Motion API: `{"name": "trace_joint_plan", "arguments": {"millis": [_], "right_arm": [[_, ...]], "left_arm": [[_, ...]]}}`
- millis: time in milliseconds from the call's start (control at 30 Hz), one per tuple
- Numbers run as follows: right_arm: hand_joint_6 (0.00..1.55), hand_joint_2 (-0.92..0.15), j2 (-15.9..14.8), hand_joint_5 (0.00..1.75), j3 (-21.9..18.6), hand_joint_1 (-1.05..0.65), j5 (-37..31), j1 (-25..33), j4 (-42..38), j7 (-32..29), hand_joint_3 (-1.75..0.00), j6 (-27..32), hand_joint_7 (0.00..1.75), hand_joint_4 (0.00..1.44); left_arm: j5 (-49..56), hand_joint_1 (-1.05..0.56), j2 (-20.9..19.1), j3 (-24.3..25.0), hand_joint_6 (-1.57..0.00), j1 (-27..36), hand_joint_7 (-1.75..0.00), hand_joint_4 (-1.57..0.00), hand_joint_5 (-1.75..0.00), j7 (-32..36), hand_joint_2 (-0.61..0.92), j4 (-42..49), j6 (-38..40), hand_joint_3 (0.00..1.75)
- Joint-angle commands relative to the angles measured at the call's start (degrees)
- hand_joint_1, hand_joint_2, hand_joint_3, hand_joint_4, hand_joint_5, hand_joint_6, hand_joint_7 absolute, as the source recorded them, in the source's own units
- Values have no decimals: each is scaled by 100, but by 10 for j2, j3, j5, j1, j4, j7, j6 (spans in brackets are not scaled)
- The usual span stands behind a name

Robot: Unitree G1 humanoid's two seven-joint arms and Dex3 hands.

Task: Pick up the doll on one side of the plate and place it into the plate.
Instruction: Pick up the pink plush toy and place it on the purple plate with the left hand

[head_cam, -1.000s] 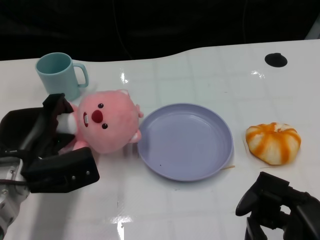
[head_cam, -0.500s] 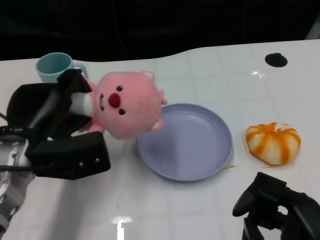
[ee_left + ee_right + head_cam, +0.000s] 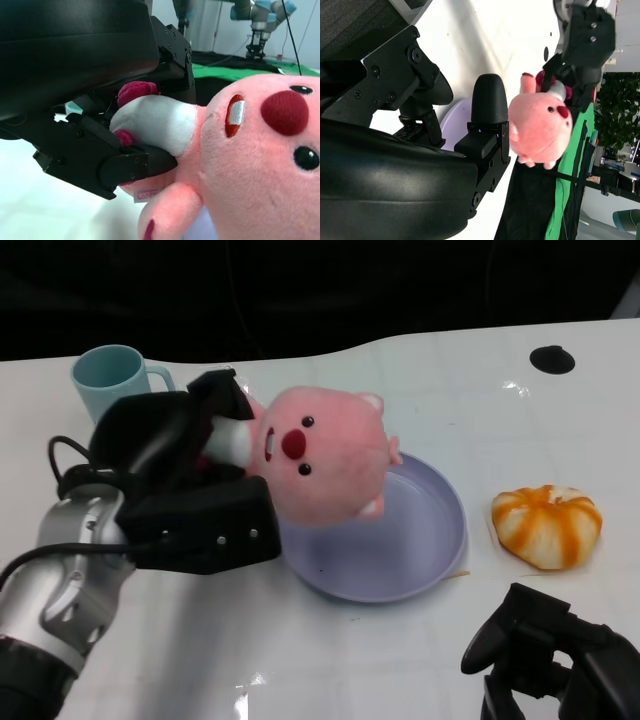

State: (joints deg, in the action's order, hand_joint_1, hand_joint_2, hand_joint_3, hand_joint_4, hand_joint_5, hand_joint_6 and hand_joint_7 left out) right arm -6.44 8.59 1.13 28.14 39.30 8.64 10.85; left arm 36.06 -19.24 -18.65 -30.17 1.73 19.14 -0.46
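My left hand [image 3: 185, 490] grips the pink plush doll [image 3: 320, 455] by its white body and holds it in the air over the left part of the lavender plate [image 3: 415, 540]. In the left wrist view the fingers [image 3: 120, 165] close around the doll's white body [image 3: 160, 122], its pink head [image 3: 255, 150] filling the frame. The right wrist view shows the doll [image 3: 540, 127] held by the left hand [image 3: 582, 45] above the plate [image 3: 455, 117]. My right hand [image 3: 560, 655] hovers at the front right, fingers curled, nothing in it.
A teal mug [image 3: 110, 375] stands at the back left behind my left hand. An orange-and-white striped plush [image 3: 545, 523] lies right of the plate. A black round mark [image 3: 552, 359] sits at the table's far right.
My left hand has lifted the doll off the table left of the plate and carried it rightward over the plate's left part. The right hand has barely moved.
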Motion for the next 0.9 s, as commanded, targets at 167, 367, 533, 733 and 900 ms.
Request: {"name": "trace_joint_plan", "arguments": {"millis": [167, 367, 533, 733, 900], "right_arm": [[57, -46, -3, 175, 1, 9, 1, 4, 9, -3, -135, 1, 158, 70], [56, -46, -3, 175, 4, 9, -2, 7, 8, -3, -134, -9, 158, 70], [56, -46, -1, 175, 6, 9, -1, 9, 12, -4, -134, -2, 158, 70], [57, -45, -2, 175, 8, 9, -7, 8, 10, -4, -136, -7, 159, 71], [56, -46, 0, 175, 8, 9, -2, 9, 11, -4, -135, -5, 159, 71]], "left_arm": [[-3, -12, 42, -20, -70, -36, -175, -92, -175, -3, 45, 42, -12, 107], [3, -17, 76, -39, -70, -60, -175, -92, -175, -11, 49, 74, -1, 107], [6, -19, 96, -55, -70, -82, -175, -91, -175, -5, 57, 115, -9, 95], [9, -16, 114, -62, -74, -93, -171, -92, -175, -2, 50, 132, -3, 100], [9, -22, 111, -64, -85, -94, -83, -84, -175, -29, 49, 112, 19, 91]]}}
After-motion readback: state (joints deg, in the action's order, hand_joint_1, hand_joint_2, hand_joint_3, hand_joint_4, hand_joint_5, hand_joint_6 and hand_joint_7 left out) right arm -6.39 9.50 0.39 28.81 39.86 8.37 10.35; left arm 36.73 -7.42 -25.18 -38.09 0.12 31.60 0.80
